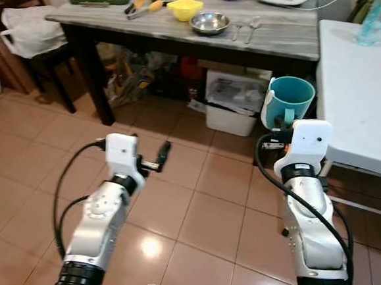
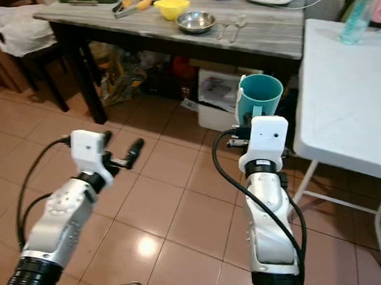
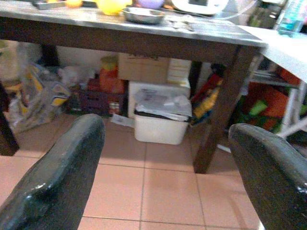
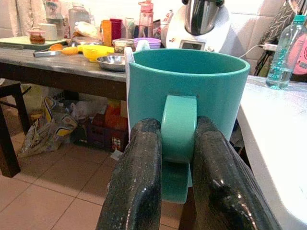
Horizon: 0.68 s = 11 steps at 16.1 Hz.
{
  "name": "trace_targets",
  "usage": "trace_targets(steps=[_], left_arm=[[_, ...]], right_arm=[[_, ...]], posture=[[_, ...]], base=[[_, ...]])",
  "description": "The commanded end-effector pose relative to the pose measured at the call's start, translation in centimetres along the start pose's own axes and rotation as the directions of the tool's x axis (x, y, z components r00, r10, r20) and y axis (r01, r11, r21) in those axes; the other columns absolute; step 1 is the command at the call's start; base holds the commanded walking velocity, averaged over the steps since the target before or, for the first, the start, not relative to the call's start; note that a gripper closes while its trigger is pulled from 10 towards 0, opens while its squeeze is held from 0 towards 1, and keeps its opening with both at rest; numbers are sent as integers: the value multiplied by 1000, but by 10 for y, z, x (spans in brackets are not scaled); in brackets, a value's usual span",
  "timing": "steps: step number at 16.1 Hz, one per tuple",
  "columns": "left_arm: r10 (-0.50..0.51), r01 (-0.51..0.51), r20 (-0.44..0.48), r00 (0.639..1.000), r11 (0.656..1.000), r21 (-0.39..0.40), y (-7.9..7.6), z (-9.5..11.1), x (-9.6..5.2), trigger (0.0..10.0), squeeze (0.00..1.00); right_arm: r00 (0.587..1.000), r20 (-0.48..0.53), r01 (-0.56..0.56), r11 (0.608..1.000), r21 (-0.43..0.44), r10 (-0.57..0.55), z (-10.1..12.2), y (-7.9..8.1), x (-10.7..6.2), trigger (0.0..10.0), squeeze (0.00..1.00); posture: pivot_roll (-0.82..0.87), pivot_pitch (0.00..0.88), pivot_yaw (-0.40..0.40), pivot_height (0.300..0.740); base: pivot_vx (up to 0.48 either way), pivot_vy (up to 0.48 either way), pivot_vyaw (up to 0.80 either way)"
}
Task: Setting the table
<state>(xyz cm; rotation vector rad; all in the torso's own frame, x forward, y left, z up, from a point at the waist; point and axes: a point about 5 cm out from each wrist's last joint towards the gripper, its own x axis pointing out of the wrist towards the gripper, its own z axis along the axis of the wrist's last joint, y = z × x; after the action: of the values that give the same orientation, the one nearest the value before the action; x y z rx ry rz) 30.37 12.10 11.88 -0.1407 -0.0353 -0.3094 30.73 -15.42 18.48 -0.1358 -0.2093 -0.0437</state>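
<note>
Home kitchen: cluttered worktable (image 1: 186, 33), tiled floor (image 1: 198, 209)

White storage bin (image 1: 231, 106) under dark wooden table (image 1: 277, 42), on tiled floor (image 1: 198, 209). White bag (image 1: 29, 29) on chair at left. Water bottle (image 4: 280, 53) on white table (image 1: 362, 96).

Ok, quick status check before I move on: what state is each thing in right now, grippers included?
Right gripper: shut on the teal mug's handle, held above the floor.
Teal mug: upright, carried, mouth open upward.
Left gripper: open, holding nothing.
Steel bowl: upright on the grey table.
Yellow bowl: upright on the grey table.
Water bottle: standing upright on the white table, capped.
White bin: under the grey table, lined with a bag.
</note>
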Motion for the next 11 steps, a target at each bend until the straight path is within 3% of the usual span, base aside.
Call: trace_targets(steps=[1,11], left_arm=[[-13,13,25,1000,1000,9,0,5,-1,10000,0],[-37,37,24,999,999,7,-2,5,0,10000,0]], right_arm=[[1000,28,6,1000,5,-6,5,-1,3,10000,0],[999,44,-9,1000,-2,9,7,5,6,10000,0]], posture=[[18,132,73,740],[21,122,81,740]], base=[[322,0,0],[408,0,0]])
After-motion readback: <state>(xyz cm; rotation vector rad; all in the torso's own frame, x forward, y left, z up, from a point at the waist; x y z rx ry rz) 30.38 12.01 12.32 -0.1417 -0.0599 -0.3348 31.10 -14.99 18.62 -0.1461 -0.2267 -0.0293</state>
